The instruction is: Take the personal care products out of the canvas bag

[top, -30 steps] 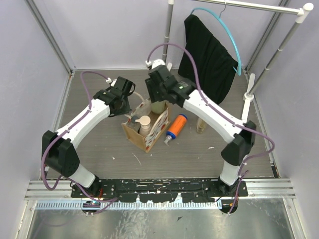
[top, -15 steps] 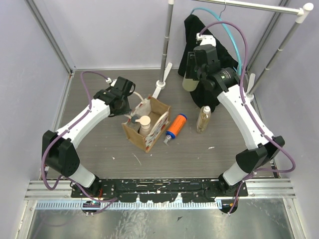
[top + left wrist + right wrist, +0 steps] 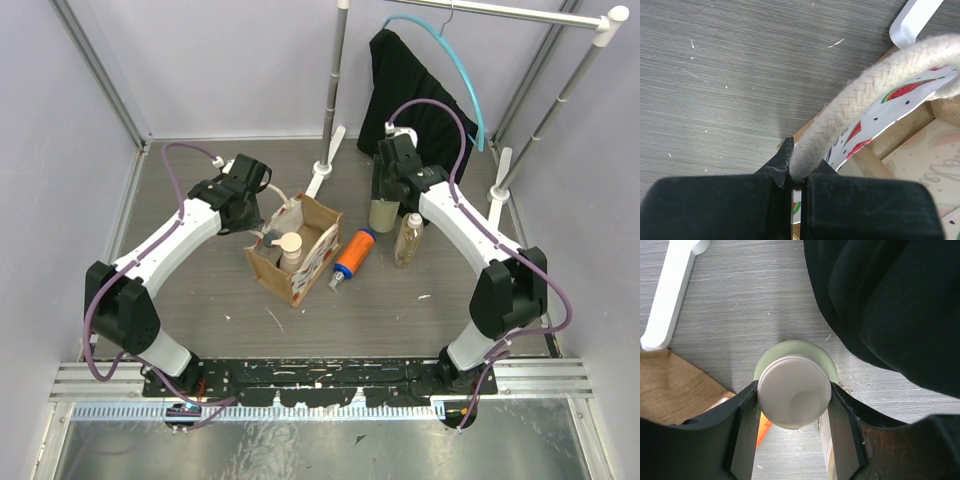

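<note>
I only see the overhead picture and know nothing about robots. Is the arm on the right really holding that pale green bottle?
Observer: Yes. Its wrist camera looks straight down on the pale green bottle. The right gripper has a finger against each side of the cream cap.
Operator: And the other arm, by the bag?
Observer: Its wrist camera shows the left gripper shut on the cream rope handle of the canvas bag.
Operator: What is the red print on it?
Observer: Close up, it shows watermelon slices.
</note>
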